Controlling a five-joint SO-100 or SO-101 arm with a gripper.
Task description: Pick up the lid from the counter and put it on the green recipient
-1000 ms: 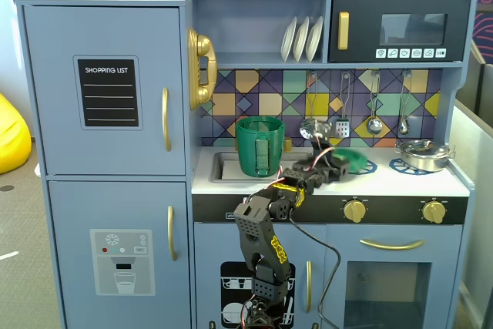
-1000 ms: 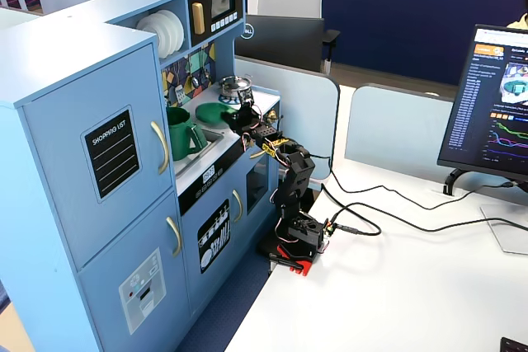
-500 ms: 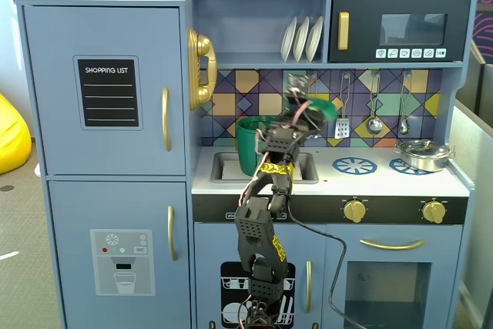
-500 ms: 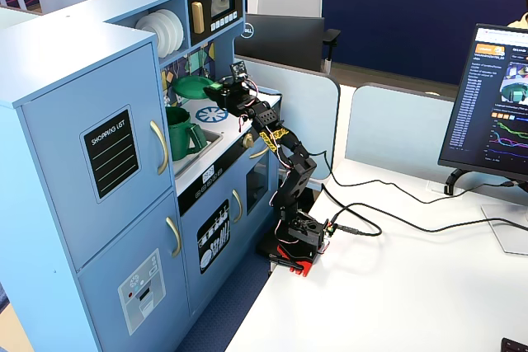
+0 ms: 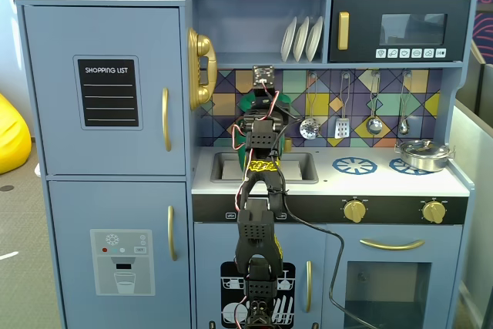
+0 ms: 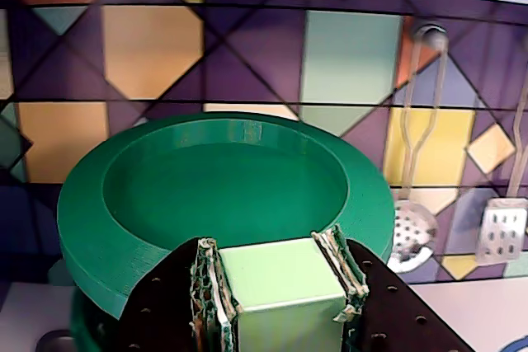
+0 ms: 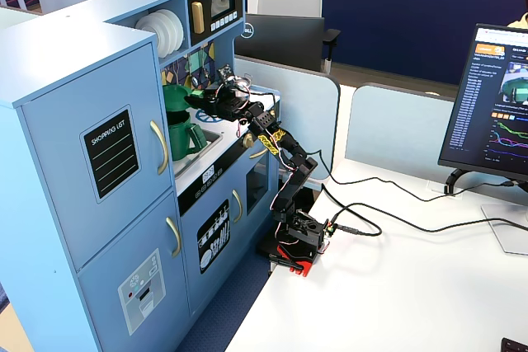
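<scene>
We see the gripper [image 6: 280, 286] raised in front of the tiled back wall [image 5: 385, 102] of the toy kitchen, its fingers [image 6: 206, 290] pinching the pale green tab of the lid [image 6: 223, 195]. In the wrist view the tab sits squarely between the two padded fingers, which press on it from either side, and the dark green disc spreads out beyond them, roughly level, with its shallow rim facing up.

The lid is off the bench [image 5: 385, 182] and held above the cup [image 7: 180, 131]. In the side fixed view the cup stands in the sink recess at the left end of the bench, with the lid [image 7: 175, 96] just over its mouth; we cannot tell whether the two touch. In the front fixed view the arm [image 5: 258, 213] rises straight up in front of the sink [image 5: 227, 167] and hides nearly all of the cup, so only a sliver of green [image 5: 248, 103] shows beside the gripper.

To the right of the sink in the front view, one blue burner ring lies bare on the bench, and a silver pot [image 5: 422, 154] sits on another at the far right end. Ladles and a spatula [image 5: 343, 125] hang on the back wall above them, well apart from the lid.
</scene>
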